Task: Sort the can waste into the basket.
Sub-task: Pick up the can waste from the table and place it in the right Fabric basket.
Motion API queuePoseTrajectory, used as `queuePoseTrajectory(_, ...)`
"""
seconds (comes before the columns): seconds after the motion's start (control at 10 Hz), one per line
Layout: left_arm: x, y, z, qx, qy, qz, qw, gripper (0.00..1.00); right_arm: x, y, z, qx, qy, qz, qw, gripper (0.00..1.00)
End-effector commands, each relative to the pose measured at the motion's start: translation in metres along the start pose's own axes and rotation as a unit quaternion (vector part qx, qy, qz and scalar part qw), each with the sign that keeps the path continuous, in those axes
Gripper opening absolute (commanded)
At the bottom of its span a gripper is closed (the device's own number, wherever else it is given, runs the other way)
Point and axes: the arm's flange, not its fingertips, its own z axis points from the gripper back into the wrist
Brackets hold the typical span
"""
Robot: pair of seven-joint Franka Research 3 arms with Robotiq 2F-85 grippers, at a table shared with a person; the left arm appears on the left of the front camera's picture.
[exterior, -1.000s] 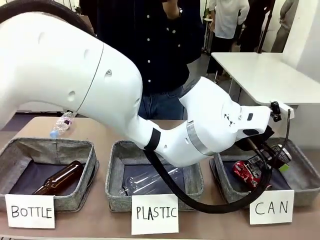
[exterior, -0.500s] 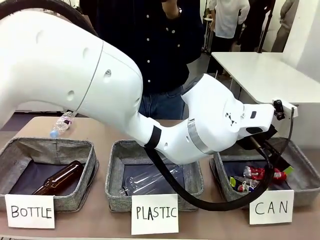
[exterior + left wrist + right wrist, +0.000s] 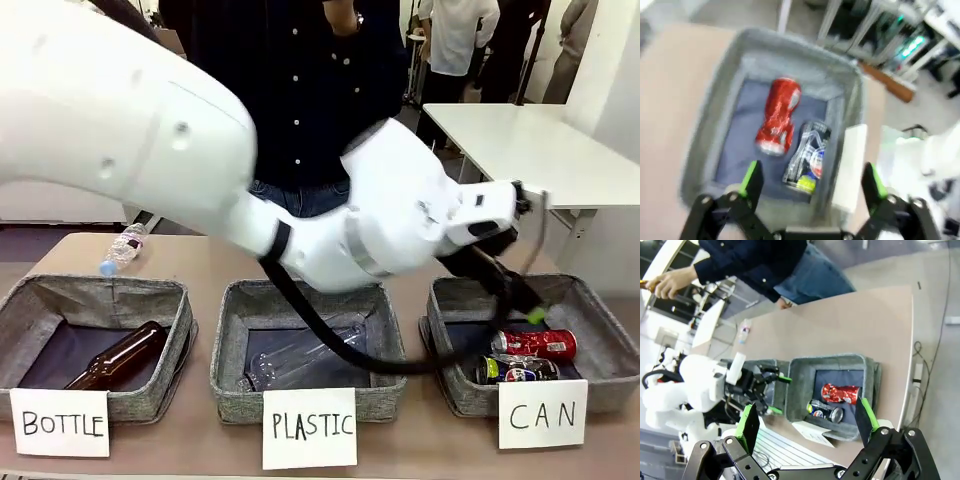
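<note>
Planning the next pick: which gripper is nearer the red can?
Left. The left gripper hangs open just above the basket, over the red can lying inside. The right gripper, also open, is much farther off, high above it.

Bright, even indoor light is filling the room, leaving only soft shadows inside the basket (image 3: 468, 398). In the front view the white arm (image 3: 120, 130) is smearing with motion. The left wrist view is blurring throughout, the red can (image 3: 779, 116) looking soft. The right wrist view is reading sharper, its wide lens bending the table (image 3: 865, 315) edges.
</note>
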Motion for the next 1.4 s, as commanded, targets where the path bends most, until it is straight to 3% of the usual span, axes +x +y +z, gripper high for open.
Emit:
queuePoseTrajectory(0.0, 0.016, -0.006, 0.074, -0.047, 0.071, 0.119, 0.989, 1.0, 0.01, 0.008, -0.024, 0.007, 0.03, 0.019, 0.999, 1.0)
queuePoseTrajectory(0.1, 0.004, 0.002, 0.122, -0.072, 0.086, 0.165, 0.98, 1.0, 0.019, 0.017, -0.054, 0.015, 0.043, 0.023, 0.999, 1.0)
queuePoseTrajectory(0.3, -0.031, 0.021, 0.188, -0.114, 0.063, 0.232, 0.964, 1.0, 0.035, 0.043, -0.121, 0.05, 0.065, 0.032, 0.996, 1.0)
queuePoseTrajectory(0.5, -0.081, 0.05, 0.259, -0.109, -0.012, 0.322, 0.94, 1.0, 0.033, 0.073, -0.189, 0.075, 0.099, 0.045, 0.991, 1.0)
queuePoseTrajectory(0.7, -0.158, 0.072, 0.343, -0.093, -0.109, 0.423, 0.895, 1.0, 0.021, 0.116, -0.235, 0.138, 0.108, 0.009, 0.985, 1.0)
queuePoseTrajectory(0.8, -0.194, 0.076, 0.379, -0.135, -0.133, 0.453, 0.871, 1.0, 0.018, 0.13, -0.248, 0.126, 0.113, -0.017, 0.985, 1.0)
queuePoseTrajectory(0.9, -0.226, 0.078, 0.418, -0.123, -0.211, 0.486, 0.839, 1.0, 0.017, 0.141, -0.253, 0.152, 0.116, -0.043, 0.981, 1.0)
queuePoseTrajectory(1.0, -0.255, 0.077, 0.46, -0.15, -0.305, 0.499, 0.797, 1.0, 0.019, 0.145, -0.256, 0.158, 0.11, -0.065, 0.979, 1.0)
queuePoseTrajectory(1.1, -0.276, 0.077, 0.484, -0.155, -0.342, 0.499, 0.781, 1.0, 0.02, 0.141, -0.258, 0.145, 0.104, -0.074, 0.981, 1.0)
queuePoseTrajectory(1.2, -0.289, 0.079, 0.493, -0.181, -0.331, 0.485, 0.789, 1.0, 0.021, 0.135, -0.257, 0.124, 0.106, -0.089, 0.983, 1.0)
queuePoseTrajectory(1.3, -0.27, 0.085, 0.475, -0.148, -0.283, 0.509, 0.799, 1.0, 0.022, 0.141, -0.258, 0.153, 0.128, -0.05, 0.979, 1.0)
